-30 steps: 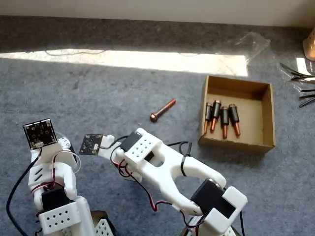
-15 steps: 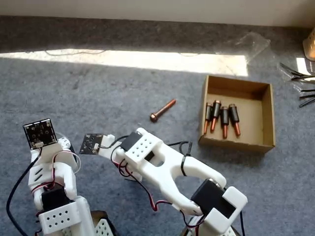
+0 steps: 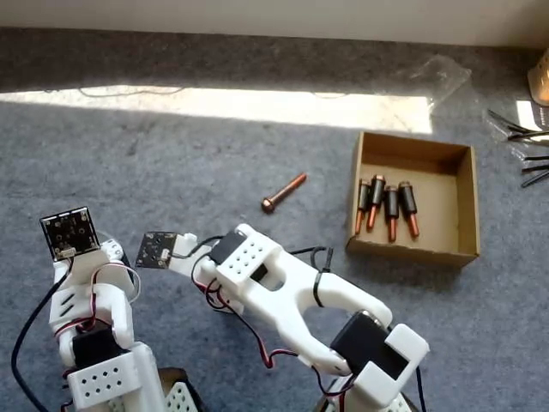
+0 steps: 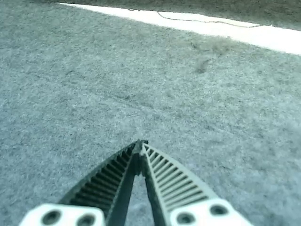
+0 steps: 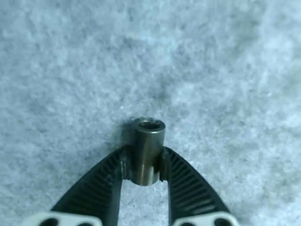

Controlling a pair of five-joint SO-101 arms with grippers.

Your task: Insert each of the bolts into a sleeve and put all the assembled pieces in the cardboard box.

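My right gripper (image 5: 144,160) is shut on a dark metal sleeve (image 5: 146,148), which lies on its side on the grey carpet with its open end showing. The right arm (image 3: 283,287) stretches leftwards across the front of the high view. My left gripper (image 4: 140,145) is shut with nothing in it, low over bare carpet, on the left arm (image 3: 90,309) at the front left. A loose copper bolt (image 3: 283,192) lies on the carpet in the middle. To its right, the cardboard box (image 3: 410,249) holds several assembled bolt-and-sleeve pieces (image 3: 388,209) side by side.
A bright sunlit strip (image 3: 240,103) crosses the carpet behind the bolt. A clear plastic bag (image 3: 439,73) lies behind the box. Black thin items (image 3: 519,129) lie at the right edge. Open carpet lies between the bolt and the arms.
The right arm has edged slightly to the left and shut its gripper on the sleeve. The left arm, the bolt and the box are where they were.
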